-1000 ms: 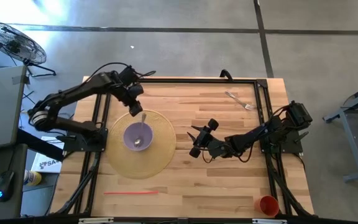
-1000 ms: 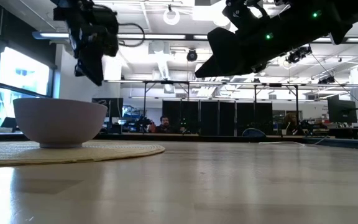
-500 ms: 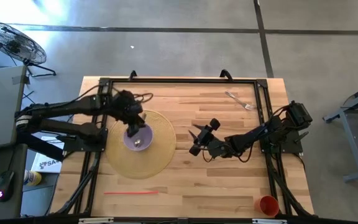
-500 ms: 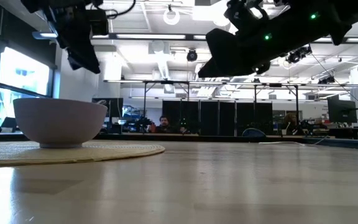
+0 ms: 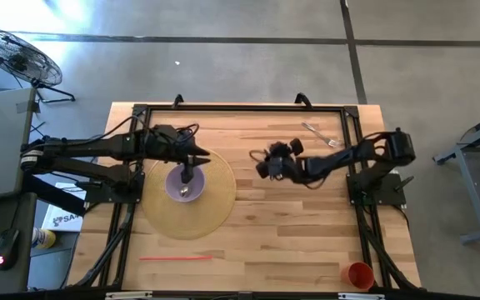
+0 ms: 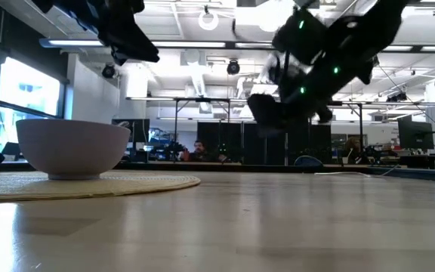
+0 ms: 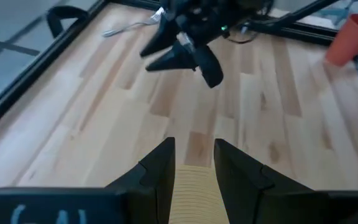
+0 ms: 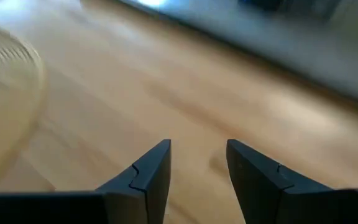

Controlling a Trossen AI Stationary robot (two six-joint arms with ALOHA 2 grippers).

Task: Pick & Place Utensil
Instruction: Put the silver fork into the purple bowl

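Black fingers of the left gripper (image 5: 198,158) stand slightly apart, empty, above the lavender bowl (image 5: 184,183) holding a spoon (image 5: 185,190). Right gripper (image 5: 262,164), also parted and empty, hangs mid-table. Metal fork (image 5: 320,134) lies at its two o'clock, near the table's far edge, untouched. Likely next: right arm swings there, descends low, pinches the thin handle squarely; it lies flat on smooth wood. Woven round mat (image 5: 215,204) under the glossy bowl.
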